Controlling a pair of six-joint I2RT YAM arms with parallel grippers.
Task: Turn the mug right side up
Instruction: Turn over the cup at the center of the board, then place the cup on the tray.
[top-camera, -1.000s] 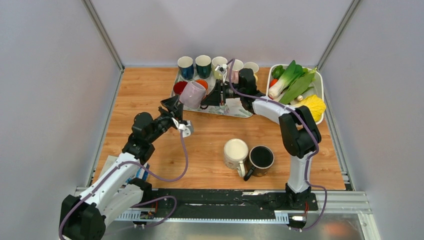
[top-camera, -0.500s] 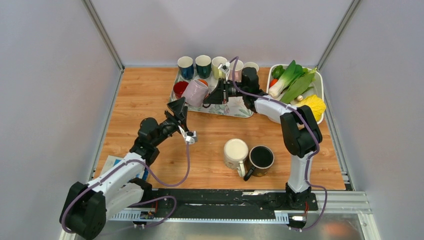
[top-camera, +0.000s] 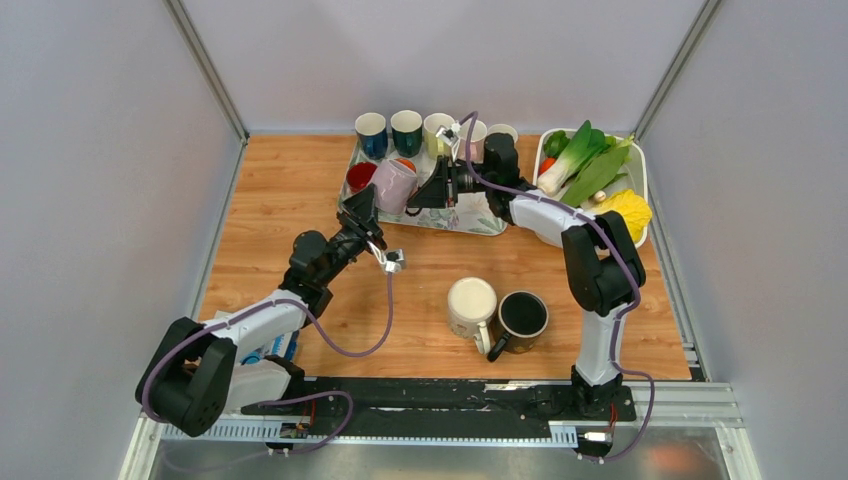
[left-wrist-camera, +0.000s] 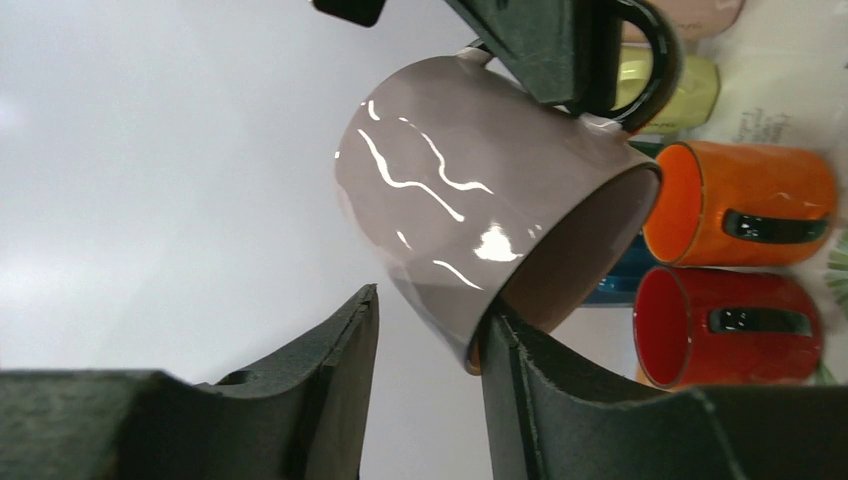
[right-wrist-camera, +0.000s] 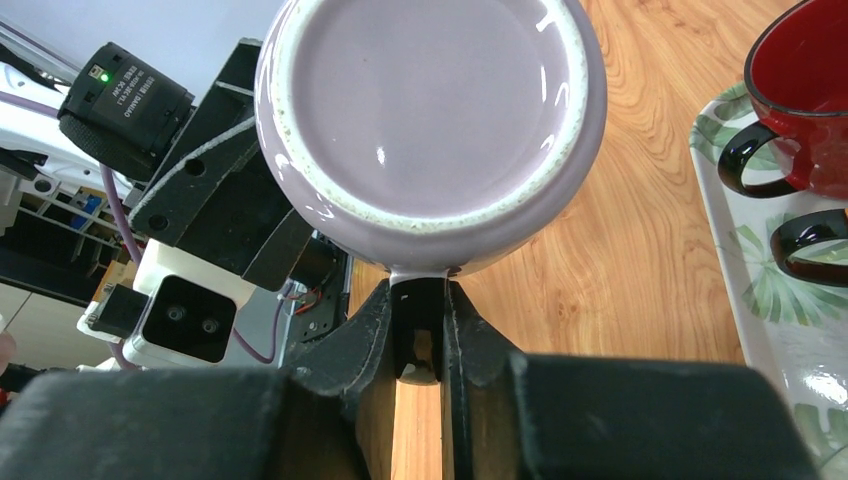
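Grey walls close in the wooden counter (top-camera: 280, 200). On my left, the left claw (left-wrist-camera: 425, 400) stands open, and one edge of the rim of the lilac mug (top-camera: 392, 185) sits in the gap between its fingers. I cannot tell whether they touch it. The mug hangs clear of the counter over the left end of the tray (top-camera: 470, 218), lying on its side with its mouth towards the left claw. The right claw (right-wrist-camera: 420, 335) is pinched tight on the handle, which its fingers mostly hide. The right arm covers part of the mug row at the tray's rear.
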